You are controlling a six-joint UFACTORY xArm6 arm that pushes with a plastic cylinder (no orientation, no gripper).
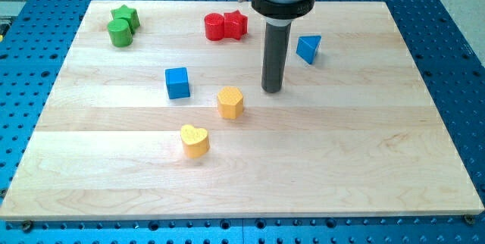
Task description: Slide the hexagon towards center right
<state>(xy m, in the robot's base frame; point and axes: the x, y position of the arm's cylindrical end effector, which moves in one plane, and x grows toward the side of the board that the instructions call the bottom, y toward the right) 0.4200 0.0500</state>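
Note:
The yellow hexagon [230, 102] sits a little left of the board's middle. My tip [272, 90] rests on the board just to the right of the hexagon and slightly above it in the view, with a small gap between them. The rod rises from the tip to the arm's dark collar at the view's top.
A yellow heart [195, 140] lies below-left of the hexagon. A blue cube [177, 82] is to its left. A blue triangle [308, 48] is right of the rod. A red cylinder [215, 26] and red star [236, 24] sit at top centre. A green cylinder [119, 32] and green star [126, 17] sit top left.

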